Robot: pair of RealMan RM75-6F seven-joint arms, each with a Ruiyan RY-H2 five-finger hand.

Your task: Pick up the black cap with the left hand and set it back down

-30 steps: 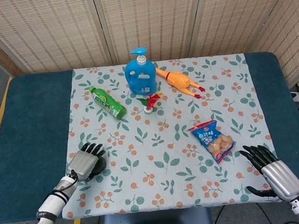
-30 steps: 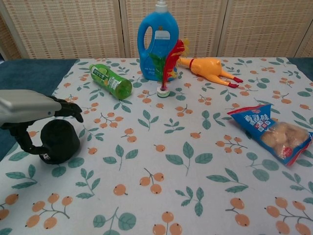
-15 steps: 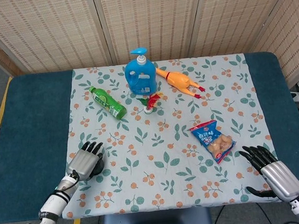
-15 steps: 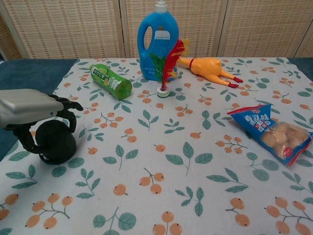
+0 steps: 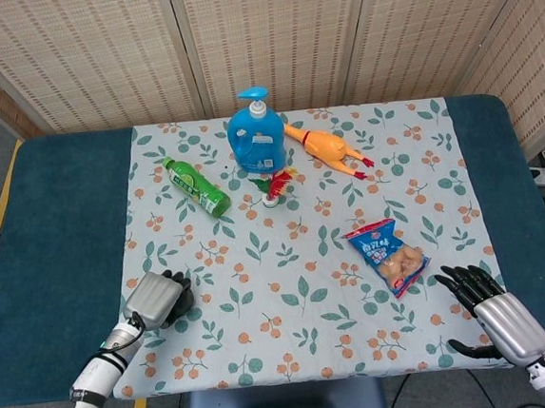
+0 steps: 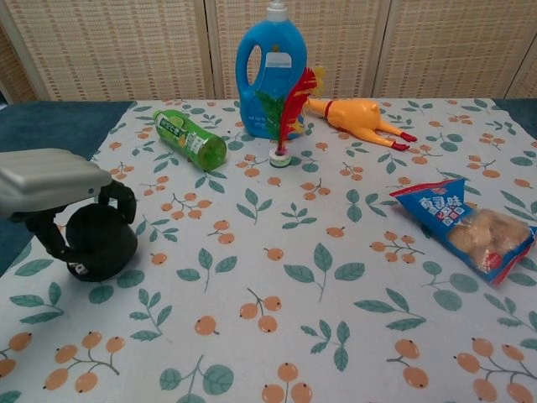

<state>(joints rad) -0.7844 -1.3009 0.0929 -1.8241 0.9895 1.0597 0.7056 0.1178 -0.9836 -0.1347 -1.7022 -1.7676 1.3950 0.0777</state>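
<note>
A: What covers the counter (image 5: 59, 223)?
B: A floral-print cloth (image 5: 421, 153), under woven screens. The round black cap (image 6: 102, 243) sits at the cloth's near left edge, well in front of the lying green plastic bottle (image 6: 190, 138).
A: And the left robot hand (image 6: 52, 186)?
B: Its fingers curl around the cap, which rests on the cloth.
A: The right robot hand (image 5: 497, 313)?
B: At the near right corner, fingers spread, holding nothing.

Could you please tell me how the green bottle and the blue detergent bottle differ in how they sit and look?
The green bottle lies on its side on the tablecloth, while the blue detergent bottle stands upright. The green bottle is slim and clearly smaller; the blue one is broad, with a handle. The blue one carries a blue pump top; the green one's closure is hard to make out. Both carry labels and sit untouched.
</note>
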